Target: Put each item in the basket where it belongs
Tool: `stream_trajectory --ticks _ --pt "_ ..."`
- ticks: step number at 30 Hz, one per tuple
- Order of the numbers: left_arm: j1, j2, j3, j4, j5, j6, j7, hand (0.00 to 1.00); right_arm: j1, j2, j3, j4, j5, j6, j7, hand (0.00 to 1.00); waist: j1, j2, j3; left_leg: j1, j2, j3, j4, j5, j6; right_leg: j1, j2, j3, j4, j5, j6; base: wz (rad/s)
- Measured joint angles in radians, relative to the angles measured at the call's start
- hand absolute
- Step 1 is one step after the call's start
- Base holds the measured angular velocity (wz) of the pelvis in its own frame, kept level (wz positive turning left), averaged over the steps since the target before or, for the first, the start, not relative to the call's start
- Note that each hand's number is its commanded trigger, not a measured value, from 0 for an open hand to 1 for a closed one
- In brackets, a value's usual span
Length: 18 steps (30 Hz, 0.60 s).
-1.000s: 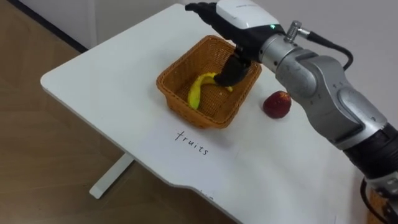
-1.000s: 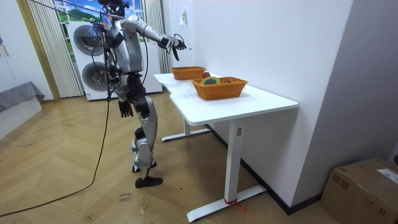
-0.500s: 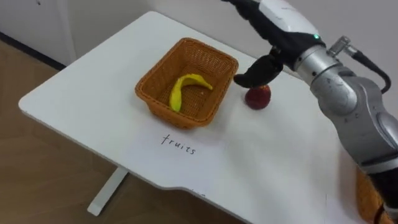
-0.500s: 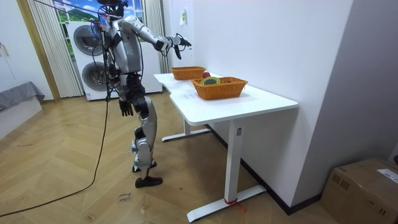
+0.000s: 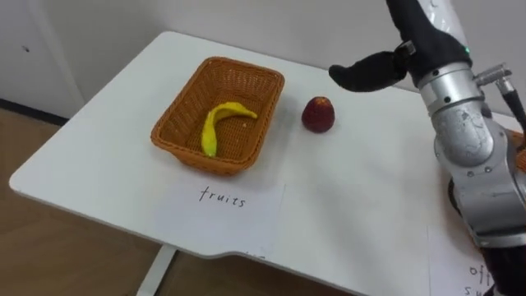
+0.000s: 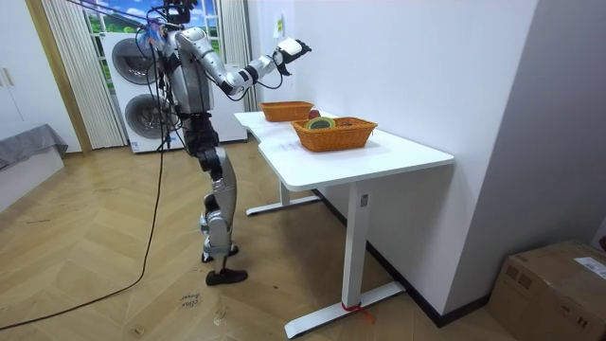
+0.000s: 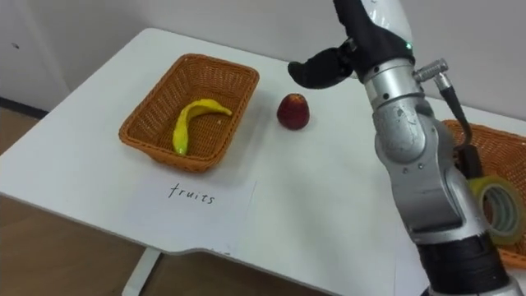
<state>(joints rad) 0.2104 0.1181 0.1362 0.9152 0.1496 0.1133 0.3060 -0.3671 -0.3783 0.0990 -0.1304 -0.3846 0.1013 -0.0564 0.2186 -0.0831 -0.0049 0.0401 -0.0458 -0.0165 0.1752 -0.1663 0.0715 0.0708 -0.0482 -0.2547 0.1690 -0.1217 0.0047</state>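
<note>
R robot hand [image 5: 370,72] raised over bench [image 5: 353,214], fingers loose & apart, holding nothing. Apple [image 5: 318,114] sits on bench just below-left of it, beside fruit basket [image 5: 191,154]. Banana [image 5: 215,125] lies inside basket; paper label [image 5: 223,197] in front.

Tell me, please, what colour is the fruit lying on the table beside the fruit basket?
Dark red; the apple shows best in the left eye view.
</note>
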Motion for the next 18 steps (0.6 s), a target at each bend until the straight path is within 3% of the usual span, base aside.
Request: stream_trajectory --ticks 7,9,13,18 --pt "0.02 0.002 0.004 0.007 0.001 0.005 -0.005 0.0 0.0 0.027 -0.042 0.0 0.056 0.001 -0.055 0.0 -0.006 -0.015 0.0084 0.001 -0.001 -0.005 -0.001 0.0 0.002 0.003 0.0 -0.008 0.0 0.0 0.0 0.03" --pt "0.022 0.003 0.003 0.008 -0.001 0.009 -0.006 0.0 0.0 0.029 -0.042 0.001 0.073 0.001 -0.057 0.0 -0.009 -0.013 0.0099 0.001 -0.001 -0.005 -0.001 -0.002 0.004 0.004 -0.001 -0.008 0.0 0.0 0.001 0.02" --pt "0.019 0.004 -0.004 0.008 -0.002 0.01 -0.006 0.0 0.0 0.034 -0.042 0.003 0.124 0.001 -0.057 0.0 -0.025 0.001 0.0202 0.007 -0.002 -0.006 -0.001 -0.004 0.006 0.011 -0.002 -0.007 -0.001 0.0 0.001 0.02" --pt "0.016 0.004 -0.005 0.008 -0.002 0.009 -0.021 0.0 0.0 0.034 -0.042 0.036 0.23 0.0 -0.054 0.0 -0.05 0.001 0.0194 0.008 -0.002 -0.007 -0.001 -0.003 0.006 0.011 -0.001 0.001 -0.001 -0.001 0.002 0.0"
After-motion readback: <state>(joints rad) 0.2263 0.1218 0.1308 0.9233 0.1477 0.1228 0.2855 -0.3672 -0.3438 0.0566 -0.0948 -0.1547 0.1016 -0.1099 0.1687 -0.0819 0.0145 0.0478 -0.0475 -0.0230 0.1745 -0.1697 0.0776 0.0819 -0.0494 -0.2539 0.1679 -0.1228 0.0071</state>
